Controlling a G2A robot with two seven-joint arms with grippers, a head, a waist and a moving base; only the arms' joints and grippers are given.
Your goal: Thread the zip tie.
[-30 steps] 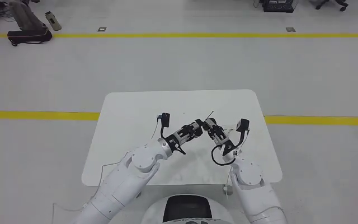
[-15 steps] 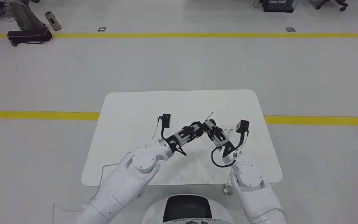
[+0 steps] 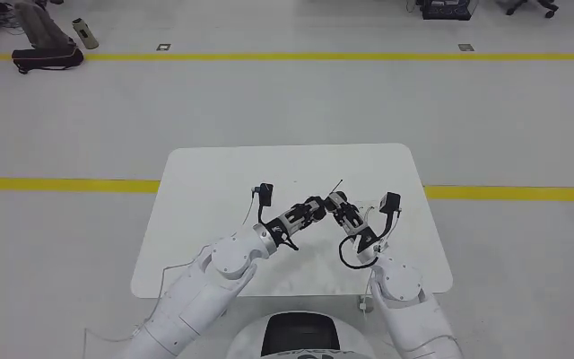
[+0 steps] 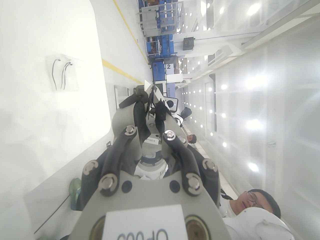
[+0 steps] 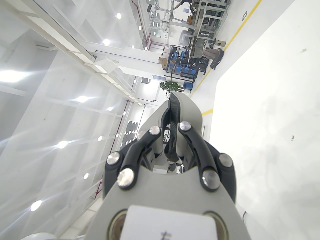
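Top view: two grippers meet tip to tip above the middle of the white table (image 3: pixel 206 179), with a black zip tie (image 3: pixel 338 186) between them.
The left gripper (image 3: pixel 317 205) comes in from the table's near left and the right gripper (image 3: pixel 330 201) from its near right, both raised off the table top. The right jaws are pressed together on the zip tie, whose thin free end pokes out past the ribbed pads (image 5: pixel 175 109) toward the table's far edge. The left jaws stand narrow, closing around the same strand just beside the right fingertips. In the left wrist view, a clear bag (image 4: pixel 62 72) of spare black ties lies flat on the table, well apart from both grippers.
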